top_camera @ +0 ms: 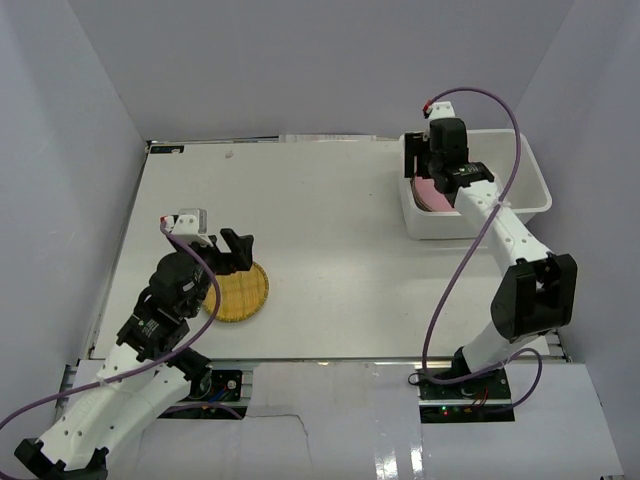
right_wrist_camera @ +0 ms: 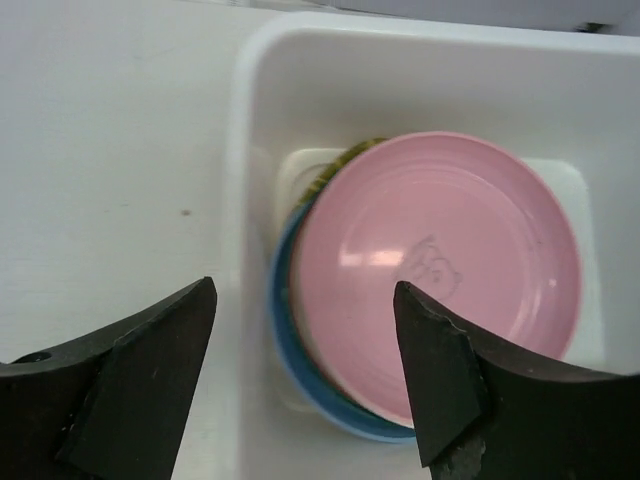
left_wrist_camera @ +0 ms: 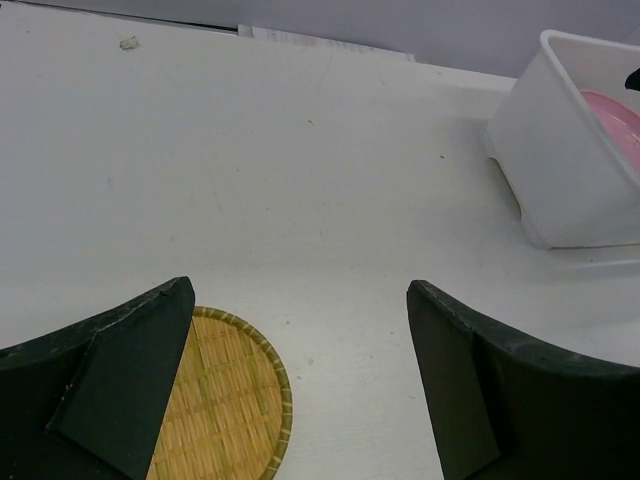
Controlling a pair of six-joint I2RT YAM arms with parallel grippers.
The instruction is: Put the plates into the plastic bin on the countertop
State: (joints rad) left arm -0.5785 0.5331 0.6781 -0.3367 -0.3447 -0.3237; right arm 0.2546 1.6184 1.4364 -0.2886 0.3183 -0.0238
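Note:
A yellow woven-look plate (top_camera: pixel 240 292) lies flat on the white countertop (top_camera: pixel 330 230) near its front left. My left gripper (top_camera: pixel 235 250) is open and empty high above it; in the left wrist view the plate (left_wrist_camera: pixel 225 400) sits partly under the left finger (left_wrist_camera: pixel 130 380). The white plastic bin (top_camera: pixel 535 190) stands at the far right. It holds a stack with a pink plate (right_wrist_camera: pixel 440 270) on top, a light blue plate (right_wrist_camera: pixel 285 345) under it and a yellow-green woven rim (right_wrist_camera: pixel 340 160) peeking out behind. My right gripper (right_wrist_camera: pixel 305 290) hangs open and empty over the bin's left part.
Grey walls close in the table on the left, back and right. The bin also shows in the left wrist view (left_wrist_camera: pixel 560 160) at the far right, with the pink plate (left_wrist_camera: pixel 612 110) inside. A small speck (left_wrist_camera: pixel 129 43) lies near the back edge.

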